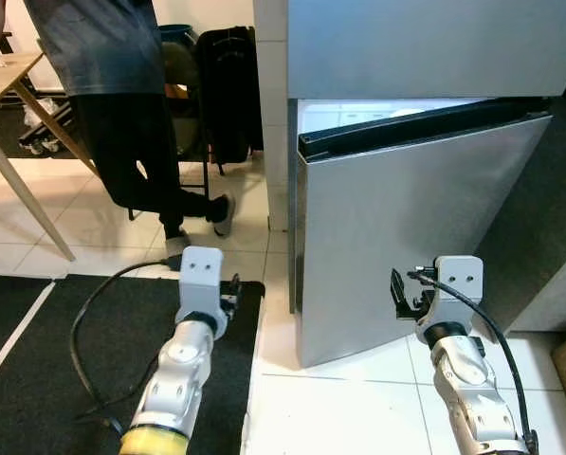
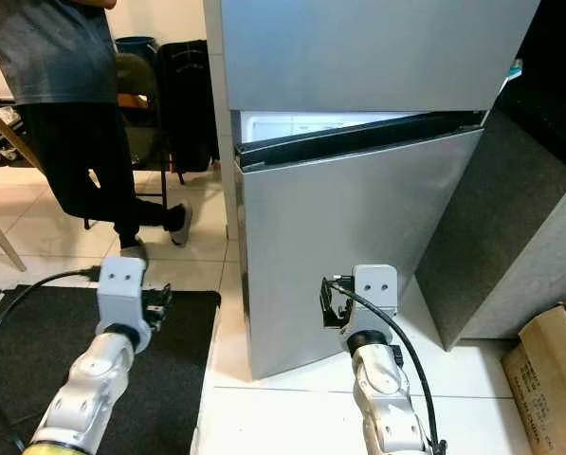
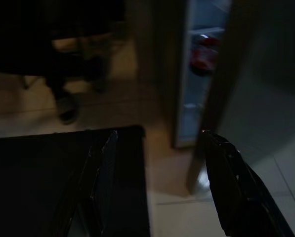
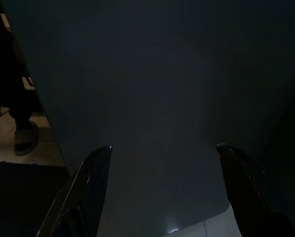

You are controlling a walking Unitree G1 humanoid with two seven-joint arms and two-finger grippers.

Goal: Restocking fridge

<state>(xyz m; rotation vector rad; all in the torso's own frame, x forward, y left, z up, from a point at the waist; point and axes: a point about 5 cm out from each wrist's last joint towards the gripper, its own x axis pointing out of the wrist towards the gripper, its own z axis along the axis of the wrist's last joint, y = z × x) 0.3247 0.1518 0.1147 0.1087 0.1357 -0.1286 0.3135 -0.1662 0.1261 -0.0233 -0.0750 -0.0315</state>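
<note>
Head views: the fridge (image 1: 434,57) stands directly ahead on white tile. Its lower door (image 1: 415,227) is ajar, swung out a little at the left edge, with a dark top rim and a strip of lit white interior behind it. The right gripper (image 1: 401,292) sits low in front of the door's face, near its bottom; contact cannot be confirmed. The left gripper (image 1: 231,289) is over the black mat (image 1: 36,351), off the door's open edge. A person (image 1: 121,104) stands at the back left beside a wooden table (image 1: 17,85), with a black suitcase (image 1: 228,85) behind. A cardboard box (image 2: 548,355) is cut off at the right.

Left wrist view: dim. The left gripper's two fingers (image 3: 100,182) are spread apart with nothing between them. Through the gap at the door's edge, lit shelves and a red item (image 3: 202,54) show; what it is cannot be made out.

Right wrist view: very dark. The right gripper's fingers (image 4: 93,190) are set wide, empty, facing the plain door panel.

Judgement: the door looks rigid, heavy and smooth, offering no purchase on its flat face. The free left edge or top rim is the likely hold. No stock for loading can be identified
</note>
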